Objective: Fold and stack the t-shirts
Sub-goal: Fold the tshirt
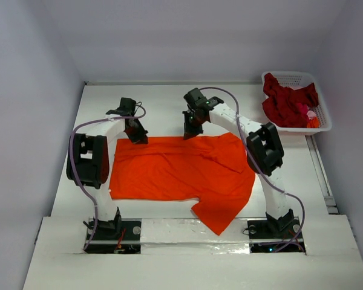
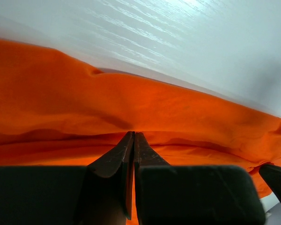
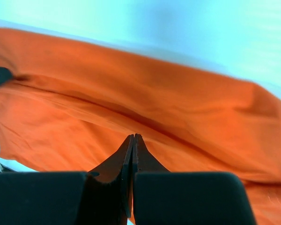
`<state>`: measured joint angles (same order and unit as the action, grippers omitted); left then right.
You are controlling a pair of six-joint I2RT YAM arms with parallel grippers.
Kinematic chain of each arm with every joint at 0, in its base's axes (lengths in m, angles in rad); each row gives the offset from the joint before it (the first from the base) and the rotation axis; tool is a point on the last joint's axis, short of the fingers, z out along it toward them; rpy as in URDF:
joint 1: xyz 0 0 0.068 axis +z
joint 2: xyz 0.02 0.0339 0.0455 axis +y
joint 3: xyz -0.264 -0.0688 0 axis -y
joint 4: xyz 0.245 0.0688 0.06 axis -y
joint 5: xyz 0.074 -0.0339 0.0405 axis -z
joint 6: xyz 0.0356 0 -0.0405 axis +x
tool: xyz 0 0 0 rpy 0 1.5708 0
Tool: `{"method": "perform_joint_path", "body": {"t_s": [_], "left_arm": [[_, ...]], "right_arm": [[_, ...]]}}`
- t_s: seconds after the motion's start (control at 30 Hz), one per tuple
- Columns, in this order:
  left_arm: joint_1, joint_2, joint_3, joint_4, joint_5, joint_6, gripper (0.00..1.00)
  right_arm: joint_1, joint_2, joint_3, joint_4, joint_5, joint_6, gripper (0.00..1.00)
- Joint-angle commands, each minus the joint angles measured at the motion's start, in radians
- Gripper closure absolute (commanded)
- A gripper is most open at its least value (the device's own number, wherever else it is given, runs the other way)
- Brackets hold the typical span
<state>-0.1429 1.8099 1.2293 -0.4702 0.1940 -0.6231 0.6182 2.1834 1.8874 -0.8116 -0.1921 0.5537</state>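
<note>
**Both hands pinched shut on the far edge of the orange shirt**

Your left hand [image 1: 135,134] has its fingers pressed together on the far hem of the bright orange cloth t-shirt [image 1: 175,169]; in its wrist view the tips [image 2: 133,134] meet right at a raised crease in the cloth. Your right hand [image 1: 191,133] is clamped the same way further right along that edge, its tips [image 3: 132,136] closed on a fold. The shirt lies spread across the middle of the white worktop [image 1: 163,103], one sleeve trailing toward the near edge between the arm bases. At the far right corner, well apart, dark red cloth t-shirts [image 1: 287,103] sit bunched in the white latticed plastic basket [image 1: 290,75].
</note>
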Motion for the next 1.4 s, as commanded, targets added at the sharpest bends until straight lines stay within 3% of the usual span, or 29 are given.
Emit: {"method": "perform_joint_path", "body": {"t_s": [0.0, 0.7, 1.37], "left_arm": [[-0.007, 0.003, 0.013, 0.018, -0.002, -0.013, 1.00], [-0.046, 0.086, 0.033, 0.050, 0.012, -0.035, 1.00], [-0.055, 0.072, 0.032, 0.022, -0.008, -0.021, 1.00]], "right_arm": [[0.021, 0.030, 0.076, -0.026, -0.017, -0.012, 1.00], [0.069, 0.090, 0.041, 0.026, -0.027, 0.009, 1.00], [0.069, 0.165, 0.226, -0.034, -0.026, 0.002, 1.00]]}}
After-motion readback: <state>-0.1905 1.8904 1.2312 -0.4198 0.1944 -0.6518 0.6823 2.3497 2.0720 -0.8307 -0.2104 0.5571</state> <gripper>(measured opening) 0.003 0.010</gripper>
